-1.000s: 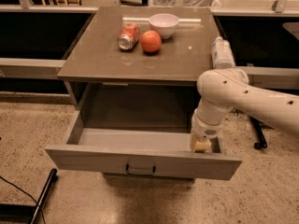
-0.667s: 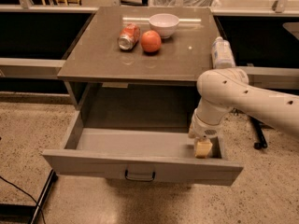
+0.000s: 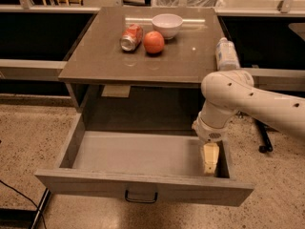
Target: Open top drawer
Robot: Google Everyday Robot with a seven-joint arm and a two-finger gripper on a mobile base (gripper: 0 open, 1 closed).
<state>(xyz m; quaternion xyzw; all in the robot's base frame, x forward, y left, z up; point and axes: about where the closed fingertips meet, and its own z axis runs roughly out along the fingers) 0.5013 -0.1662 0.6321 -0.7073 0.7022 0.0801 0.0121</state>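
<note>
On the cabinet's surface (image 3: 95, 66), a tipped soda can (image 3: 131, 36), an orange (image 3: 154, 42) and a white bowl (image 3: 167, 25) are being left alone, grouped near the back edge. Below them, the top drawer (image 3: 119, 154) is being shown standing well out of the cabinet, its bare floor exposed and its dark loop handle (image 3: 141, 196) hanging free at the centre of the front panel. Toward the right end of the drawer, the gripper (image 3: 210, 160) is being held down inside the compartment, just behind the front panel. The jaws appear to be spread wide with nothing between them. Whether they are being pressed against the panel's inner face cannot be told. Further right, a plastic bottle (image 3: 226, 54) is lying at the surface's edge above the white arm (image 3: 248, 99).

The opening step is being judged as all but finished. The next move is being read as a straight lift of the gripper out of the drawer, with the front panel and side wall being avoided so the drawer is not nudged back.
</note>
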